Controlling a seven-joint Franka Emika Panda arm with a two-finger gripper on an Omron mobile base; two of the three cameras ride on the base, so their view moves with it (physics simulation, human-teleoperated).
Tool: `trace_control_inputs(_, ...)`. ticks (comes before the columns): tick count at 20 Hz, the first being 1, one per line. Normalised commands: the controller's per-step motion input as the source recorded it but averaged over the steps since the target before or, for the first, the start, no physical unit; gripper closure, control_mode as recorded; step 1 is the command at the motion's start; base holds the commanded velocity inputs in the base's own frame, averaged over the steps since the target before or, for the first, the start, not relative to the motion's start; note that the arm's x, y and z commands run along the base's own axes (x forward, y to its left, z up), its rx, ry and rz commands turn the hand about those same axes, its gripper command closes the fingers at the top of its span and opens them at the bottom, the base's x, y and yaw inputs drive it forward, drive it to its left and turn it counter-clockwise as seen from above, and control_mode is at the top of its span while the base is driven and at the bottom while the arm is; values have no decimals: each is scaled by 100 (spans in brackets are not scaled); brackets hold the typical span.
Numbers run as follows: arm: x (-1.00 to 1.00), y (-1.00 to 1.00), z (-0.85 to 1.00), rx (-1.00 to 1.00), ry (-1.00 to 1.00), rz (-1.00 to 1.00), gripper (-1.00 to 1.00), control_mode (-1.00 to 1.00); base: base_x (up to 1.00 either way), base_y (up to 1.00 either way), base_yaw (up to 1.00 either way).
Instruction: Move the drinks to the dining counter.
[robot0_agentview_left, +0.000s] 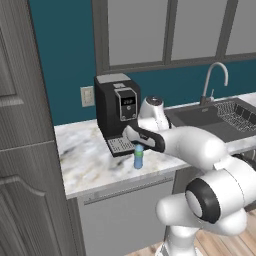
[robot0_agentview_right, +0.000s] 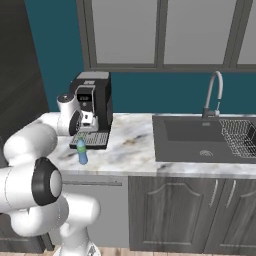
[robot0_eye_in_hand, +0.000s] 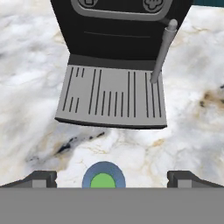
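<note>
Marble worktop (robot0_agentview_left: 95, 165) carries the small blue-green bottle (robot0_agentview_left: 138, 156) just before the coffee machine (robot0_agentview_left: 117, 111); gripper (robot0_eye_in_hand: 112, 178) hovers above it, jaws spread wide, empty — pick step, next a straight descent, then closing.

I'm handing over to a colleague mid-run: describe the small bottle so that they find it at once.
Find the black coffee machine on the marble worktop, left of the sink. The small blue-green bottle stands upright just before its grey drip tray, the only coloured thing there.
</note>
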Motion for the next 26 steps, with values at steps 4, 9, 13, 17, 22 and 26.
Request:
trace_control_inputs(4, 2, 0, -3, 0, 0, 0, -100, -100, 0, 0, 0)
trace_control_inputs(9, -1, 0, -2, 0, 0, 0, -100, -100, 0, 0, 0)
trace_control_inputs(13, -11, 0, -2, 0, 0, 0, -100, -100, 0, 0, 0)
trace_control_inputs(17, -13, 0, -1, 0, 0, 0, -100, -100, 0, 0, 0)
trace_control_inputs(22, -13, 0, 0, 0, 0, 0, -100, -100, 0, 0, 0)
trace_control_inputs(26, -2, 0, 0, 0, 0, 0, -100, -100, 0, 0, 0)
